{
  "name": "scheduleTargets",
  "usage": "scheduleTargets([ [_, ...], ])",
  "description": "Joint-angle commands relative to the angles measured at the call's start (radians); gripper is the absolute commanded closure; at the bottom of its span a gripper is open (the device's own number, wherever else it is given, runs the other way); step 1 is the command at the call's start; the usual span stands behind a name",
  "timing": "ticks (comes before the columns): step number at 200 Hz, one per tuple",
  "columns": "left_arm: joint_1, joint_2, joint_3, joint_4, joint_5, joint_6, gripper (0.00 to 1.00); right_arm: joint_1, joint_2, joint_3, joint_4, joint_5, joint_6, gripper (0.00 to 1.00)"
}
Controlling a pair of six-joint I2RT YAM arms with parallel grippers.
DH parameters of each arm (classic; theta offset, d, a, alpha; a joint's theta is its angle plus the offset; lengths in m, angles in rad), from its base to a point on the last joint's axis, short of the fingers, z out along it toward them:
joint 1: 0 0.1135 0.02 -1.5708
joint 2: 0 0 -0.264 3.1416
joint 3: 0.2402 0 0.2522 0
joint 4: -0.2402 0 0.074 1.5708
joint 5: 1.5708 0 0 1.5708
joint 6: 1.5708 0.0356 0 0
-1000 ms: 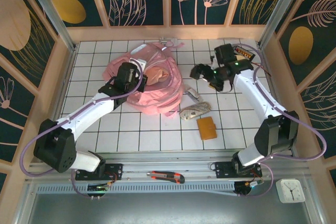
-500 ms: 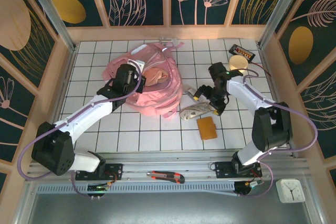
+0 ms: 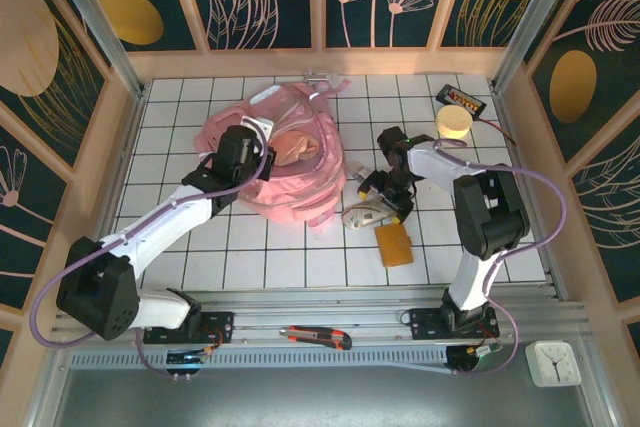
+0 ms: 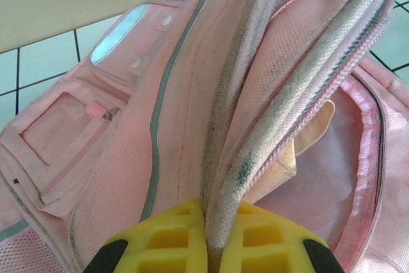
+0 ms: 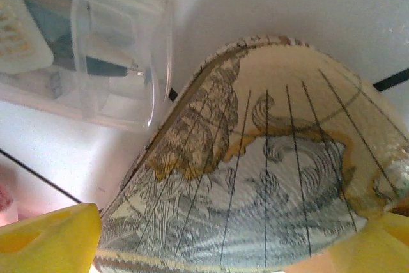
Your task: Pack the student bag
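Sprawling over the far-left part of the white-tiled counter, close to its far edge, the student bag lies with its main mouth gaping toward the counter's middle. The left pincer is pressed together on the zip-edged rim of that mouth and holds the flap up, so the pale lining shows beneath. Near the middle, a little toward the right edge, the right pincer stands spread wide astride the patterned pouch, one yellow pad at each side. Whether the pads already bite, I cannot tell. A clear plastic box sits just beside the pouch on its far side, and a tan wallet lies just beside it toward the near edge. The pouch looks soft and rounded, so an off-centre squeeze could pop it out sideways or catch only a fold, leaving it to droop and snag on the bag's rim. Closing could also nudge the clear box. The thin flap might slip from the left pads and let the mouth collapse.
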Motion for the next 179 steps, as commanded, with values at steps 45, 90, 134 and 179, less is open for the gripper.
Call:
scheduleTargets([
  [45,-0.001,-0.055,-0.006,0.095,-0.019,0.007,1.0,0.009,0.102,0.086,0.029,0.016,0.02,0.2],
  [90,-0.001,-0.059,-0.011,0.1,-0.017,0.007,1.0,0.014,0.098,0.096,0.027,0.007,0.02,0.36],
  [134,-0.001,-0.061,-0.012,0.1,-0.019,0.005,1.0,0.013,0.053,0.114,-0.004,-0.006,0.005,0.38],
  [179,-0.001,-0.054,0.012,0.094,-0.011,-0.003,1.0,-0.01,-0.057,0.157,-0.062,-0.01,-0.023,0.39],
])
